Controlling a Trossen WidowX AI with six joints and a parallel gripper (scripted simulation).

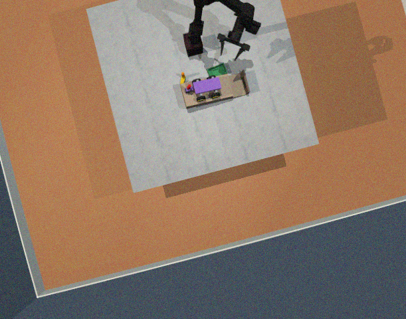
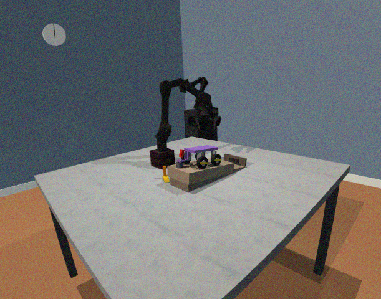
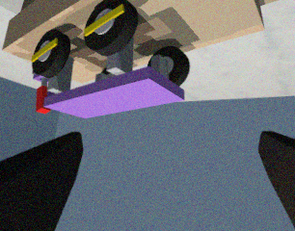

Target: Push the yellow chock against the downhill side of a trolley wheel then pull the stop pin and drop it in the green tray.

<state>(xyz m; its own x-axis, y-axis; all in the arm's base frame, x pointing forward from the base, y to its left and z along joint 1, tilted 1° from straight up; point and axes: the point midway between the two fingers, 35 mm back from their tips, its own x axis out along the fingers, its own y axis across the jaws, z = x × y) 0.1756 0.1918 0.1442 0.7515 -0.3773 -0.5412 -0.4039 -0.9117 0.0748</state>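
above the grey marbled table (image 2: pixel 119 225), near the black arm's dark square base (image 2: pixel 158 161), the black fingers (image 1: pixel 233 48) hang wide apart with nothing between them. just below and in front of the fingers sits the small green tray (image 1: pixel 216 70). a bit further out from the fingers is the tan wooden ramp (image 2: pixel 196 175), and on it stands the little trolley with a purple flat top and black wheels (image 2: pixel 201 154). the stop pin with the red head (image 2: pixel 181 152) is in place at the trolley's high end, away from the fingers' side. the yellow chock with the orange handle (image 2: pixel 165 175) stands on the table beside the high end of the ramp, apart from every wheel.

it looks like the first step has not begun: no wheel is blocked by the chock. the next move should be to bring the fingers across to the chock, get it, and carry it round so it goes snug against the low side of one wheel. the pin must stay in until then, or the trolley may roll.
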